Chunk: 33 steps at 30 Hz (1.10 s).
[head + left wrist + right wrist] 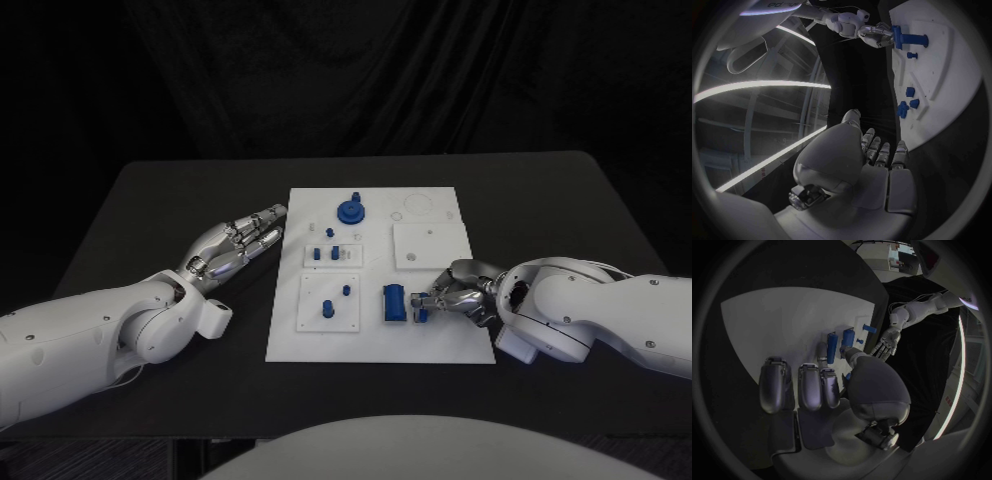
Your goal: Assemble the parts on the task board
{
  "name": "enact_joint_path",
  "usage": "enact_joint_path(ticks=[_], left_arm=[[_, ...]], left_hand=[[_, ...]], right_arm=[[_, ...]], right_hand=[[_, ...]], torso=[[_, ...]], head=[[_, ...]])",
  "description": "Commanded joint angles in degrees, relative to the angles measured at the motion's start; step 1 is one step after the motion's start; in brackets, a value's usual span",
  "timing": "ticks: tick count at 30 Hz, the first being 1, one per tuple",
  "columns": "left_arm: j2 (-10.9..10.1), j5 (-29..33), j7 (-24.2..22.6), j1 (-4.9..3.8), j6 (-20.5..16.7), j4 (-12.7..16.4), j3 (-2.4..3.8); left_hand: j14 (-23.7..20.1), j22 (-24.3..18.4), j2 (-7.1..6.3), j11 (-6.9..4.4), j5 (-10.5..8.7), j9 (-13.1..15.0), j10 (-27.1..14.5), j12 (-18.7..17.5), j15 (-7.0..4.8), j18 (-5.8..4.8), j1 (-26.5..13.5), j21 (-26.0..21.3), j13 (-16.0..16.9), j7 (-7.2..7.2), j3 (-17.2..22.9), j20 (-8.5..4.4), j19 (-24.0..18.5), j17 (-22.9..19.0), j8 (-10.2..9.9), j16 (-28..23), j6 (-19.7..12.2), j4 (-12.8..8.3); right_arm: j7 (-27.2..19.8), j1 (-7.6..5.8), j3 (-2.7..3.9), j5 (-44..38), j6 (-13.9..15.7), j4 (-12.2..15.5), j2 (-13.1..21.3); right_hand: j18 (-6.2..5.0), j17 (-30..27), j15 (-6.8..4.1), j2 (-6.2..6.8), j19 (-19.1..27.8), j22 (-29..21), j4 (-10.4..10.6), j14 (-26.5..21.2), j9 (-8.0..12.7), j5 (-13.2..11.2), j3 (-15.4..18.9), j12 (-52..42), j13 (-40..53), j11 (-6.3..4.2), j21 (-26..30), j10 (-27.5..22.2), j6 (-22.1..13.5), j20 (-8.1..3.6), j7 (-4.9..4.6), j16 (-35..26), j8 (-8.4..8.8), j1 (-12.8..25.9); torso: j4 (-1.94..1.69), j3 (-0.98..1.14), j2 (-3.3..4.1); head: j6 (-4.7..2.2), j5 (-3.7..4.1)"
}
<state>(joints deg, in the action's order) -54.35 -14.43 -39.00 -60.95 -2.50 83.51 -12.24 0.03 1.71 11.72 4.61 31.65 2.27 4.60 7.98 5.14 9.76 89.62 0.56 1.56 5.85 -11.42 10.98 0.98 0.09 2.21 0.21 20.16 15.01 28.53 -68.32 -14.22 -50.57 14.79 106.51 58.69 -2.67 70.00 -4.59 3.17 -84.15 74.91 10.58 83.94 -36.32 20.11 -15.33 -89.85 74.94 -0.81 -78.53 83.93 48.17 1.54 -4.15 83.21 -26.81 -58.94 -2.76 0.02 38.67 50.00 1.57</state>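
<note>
Right hand: the right hand (459, 292) is at the lower right edge of the board, low in the frame. Its fingertips are at a small blue piece just right of the blue cylinder; whether they really pinch it, I cannot tell. In the right wrist view the fingers (811, 386) are curled in above the plate.
Left hand: the left hand (240, 241) is held above the black table (159, 210), just beside the left edge of the board. Its fingers are stretched out and it holds nothing.
Board: the white board (433, 335) is in the middle of the frame; I judge it stiff and flat.
Blue cylinder: the blue cylinder (392, 302) lies on the lower middle of the board. It seems light, hard plastic, smooth and ready to roll; best taken across its sides.
Blue knob: the blue knob (351, 211) is in the upper part of the board.
Small pegs: the small pegs (330, 254) are left of centre. They look light and easy to knock over; better to pinch them from above.
</note>
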Motion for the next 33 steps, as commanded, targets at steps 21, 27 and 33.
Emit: enact_joint_path(ticks=[21, 27, 33], left_arm=[[0.3, -0.1, -3.6, 0.37, 0.8, -0.5, 0.05], [0.3, -0.1, -3.4, 0.42, 0.9, -0.5, 0.05], [0.3, -0.1, -3.3, 0.45, 0.9, -0.5, 0.05]], left_hand=[[0.0, 0.0, 0.04, -0.04, 0.21, 0.0, -0.6, -0.6, 0.56, -0.03, 0.7, 0.2, -0.1, -0.07, 0.3, 0.43, 0.0, -0.1, 0.0, -0.2, -0.4, -0.2], [0.0, 0.0, 0.04, -0.04, 0.21, 0.0, -0.6, -0.6, 0.56, -0.03, 0.7, 0.2, -0.1, -0.07, 0.3, 0.43, 0.0, -0.1, 0.0, -0.2, -0.4, -0.2], [0.0, 0.1, 0.05, -0.04, 0.21, 0.0, -0.7, -0.6, 0.59, -0.03, 0.7, 0.2, -0.1, -0.08, 0.3, 0.45, 0.0, -0.1, 0.0, -0.2, -0.4, -0.2]], right_arm=[[-1.3, 0.03, 0.00, -7.0, 0.2, 0.5, 0.2], [-1.4, 0.03, 0.00, -7.5, 0.2, 0.6, 0.2], [-1.9, 0.03, 0.00, -7.6, 0.2, 0.7, 0.5]], right_hand=[[-0.24, 0.1, -1.36, -1.31, -1.8, 11.2, -0.1, 2.8, -11.2, -0.7, 6.3, -0.2, 15.1, -1.66, 0.2, 6.1, -3.9, -1.07, 2.58, -0.1, -16.21, -2.9], [-0.27, 0.1, -1.72, -1.55, -1.8, 11.2, -0.1, 2.8, -13.8, -0.5, 6.8, -0.2, 15.1, -2.10, 0.4, 6.1, -4.8, -1.40, 3.10, -0.2, -19.49, -3.6], [-0.26, 0.2, -1.94, -1.74, -1.8, 11.2, -0.3, 2.9, -15.3, 0.5, 6.7, -0.2, 15.1, -2.38, 0.3, 6.1, -5.4, -1.61, 3.41, -0.1, -21.18, -4.3]], torso=[[0.01, 0.01, 0.01], [-0.02, 0.00, -0.01], [0.01, 0.02, -0.01]], head=[[0.00, -0.31], [0.00, -0.32], [0.00, -0.45]])
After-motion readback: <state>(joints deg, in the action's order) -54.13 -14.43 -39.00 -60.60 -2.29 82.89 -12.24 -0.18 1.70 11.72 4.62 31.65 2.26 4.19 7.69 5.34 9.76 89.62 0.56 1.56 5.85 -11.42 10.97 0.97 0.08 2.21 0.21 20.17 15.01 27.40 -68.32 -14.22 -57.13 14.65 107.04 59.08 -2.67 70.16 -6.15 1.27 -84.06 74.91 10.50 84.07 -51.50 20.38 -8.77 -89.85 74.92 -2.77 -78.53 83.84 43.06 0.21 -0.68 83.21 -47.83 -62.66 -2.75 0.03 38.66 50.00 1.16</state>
